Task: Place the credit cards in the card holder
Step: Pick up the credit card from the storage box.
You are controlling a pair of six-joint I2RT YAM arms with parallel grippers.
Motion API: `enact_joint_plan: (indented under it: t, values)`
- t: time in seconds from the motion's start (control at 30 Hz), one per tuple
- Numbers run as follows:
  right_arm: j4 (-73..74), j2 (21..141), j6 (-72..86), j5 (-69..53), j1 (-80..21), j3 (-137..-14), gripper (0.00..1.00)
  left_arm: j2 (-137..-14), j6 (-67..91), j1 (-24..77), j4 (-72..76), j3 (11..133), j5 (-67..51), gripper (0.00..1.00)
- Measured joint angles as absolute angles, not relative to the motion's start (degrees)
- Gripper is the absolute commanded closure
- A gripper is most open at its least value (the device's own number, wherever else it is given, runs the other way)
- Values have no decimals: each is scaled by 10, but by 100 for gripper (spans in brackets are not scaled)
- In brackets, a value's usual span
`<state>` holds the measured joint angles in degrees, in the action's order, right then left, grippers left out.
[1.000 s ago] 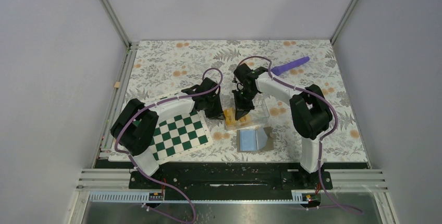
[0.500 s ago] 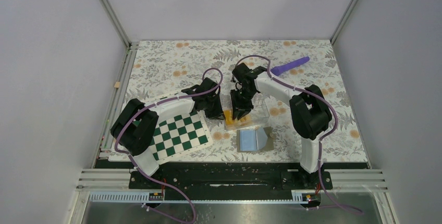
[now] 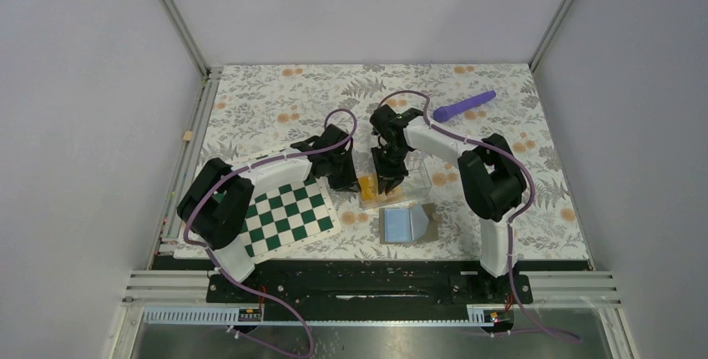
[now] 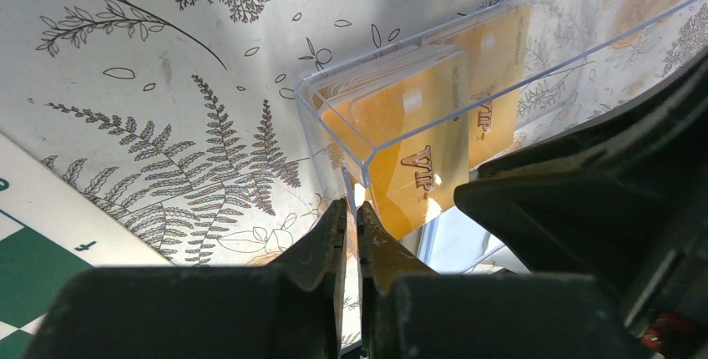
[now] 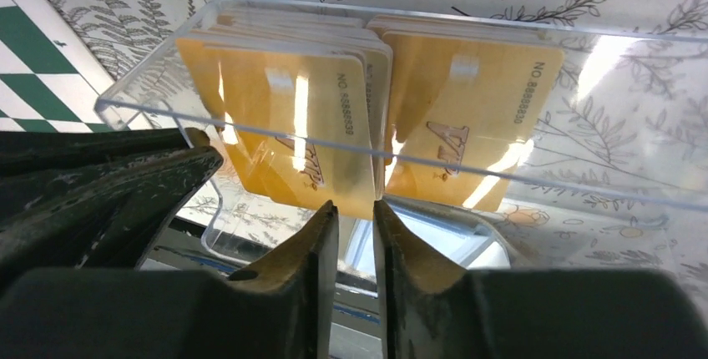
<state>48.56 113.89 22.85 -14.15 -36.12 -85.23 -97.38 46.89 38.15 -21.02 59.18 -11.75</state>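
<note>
Sitting in two stacks side by side, the credit cards [image 5: 292, 117] are inside the clear card holder [image 5: 601, 150], toward its left end in the overhead view. Their yellow faces turn toward the right wrist camera. The number line on each runs from the far edge down toward the fingers, but the view is too foreshortened for us to say which edge is the long one. The right gripper [image 5: 355, 213] hangs over the holder with its fingers a narrow gap apart at the front card's lower edge; we cannot tell whether they pinch it. The left gripper [image 4: 351, 221] is nipped onto the holder's left wall. A chessboard [image 3: 288, 213] lies to the left, a blue-grey sheet [image 3: 403, 224] just near of the holder, and a purple rod [image 3: 464, 106] far right on the floral table [image 3: 267, 100].
</note>
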Motion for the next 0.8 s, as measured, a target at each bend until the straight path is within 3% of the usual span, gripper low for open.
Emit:
enact_joint_plan:
  t: [0.07,0.3,0.37,0.43,0.57,0.7,0.8]
  values:
    - [484,1146,229,-146,-361,-852,88,-974,469,382,-210,592,-117,100]
    - [476,1150,230,-172,-362,-852,93,-974,468,382,-210,592,-117,100]
    - [474,1150,231,-177,-364,-852,87,-974,468,382,-210,592,-117,100]
    - [475,1150,232,-176,-364,-853,73,-974,468,382,-210,592,-117,100]
    - [475,1150,234,-158,-365,-853,58,-974,468,382,-210,592,-117,100]
    - [475,1146,236,-132,-365,-853,55,-974,468,382,-210,592,-117,100]
    - [474,1145,236,-124,-365,-853,58,-974,467,382,-210,592,-117,100]
